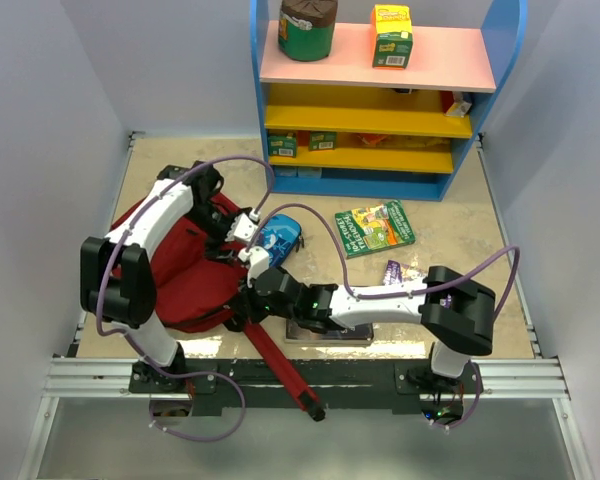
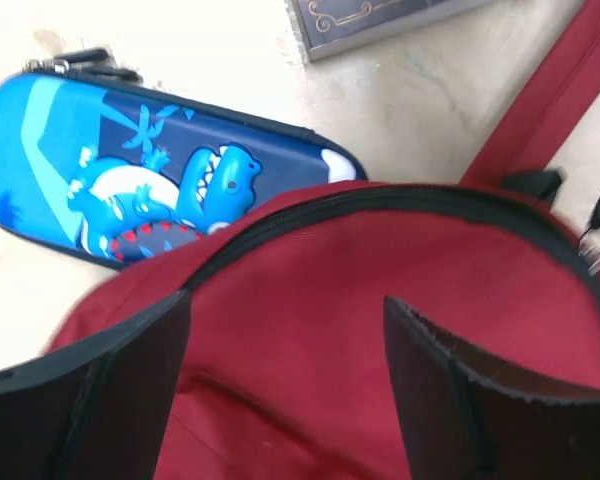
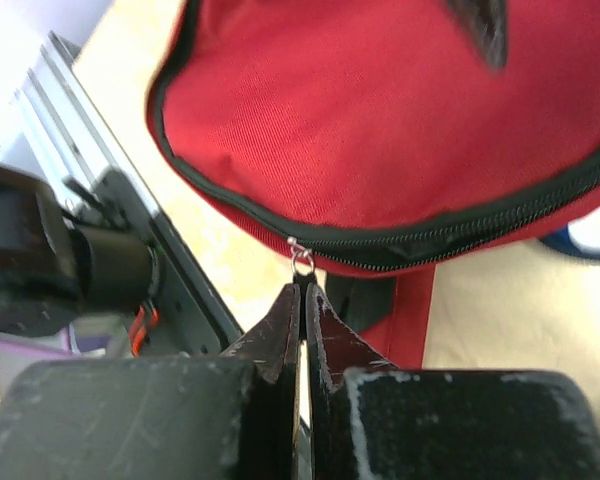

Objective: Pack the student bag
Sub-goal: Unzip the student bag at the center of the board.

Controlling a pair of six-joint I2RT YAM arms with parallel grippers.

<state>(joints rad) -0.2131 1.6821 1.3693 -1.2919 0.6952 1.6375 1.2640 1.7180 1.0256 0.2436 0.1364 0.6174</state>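
**Right claw pinches the zipper pull, left claw spread above the bag**

From the top camera, the student bag (image 1: 180,285) lies on the left part of the worktop (image 1: 460,215), close to the front edge. One long red strap (image 1: 280,372) runs from it over the front rail. The left claw (image 1: 248,232) hangs above the right edge of the bag, just beside a blue pencil case (image 1: 280,238). The right claw (image 1: 252,292) reaches in from the right to the near right edge of the bag. A green book (image 1: 375,228) lies apart on the right, and a shelf unit (image 1: 380,100) stands at the back.

In the left wrist view, the left claw (image 2: 285,385) is spread wide. Its fingers (image 2: 100,400) stand over the red fabric with nothing between them. The dark zipper (image 2: 380,200) curves along the bag's edge, and one end of the pencil case is hidden behind this edge.

In the right wrist view, the right claw (image 3: 302,300) is pressed together and pinches the zipper pull (image 3: 301,262) at the lower edge of the bag.
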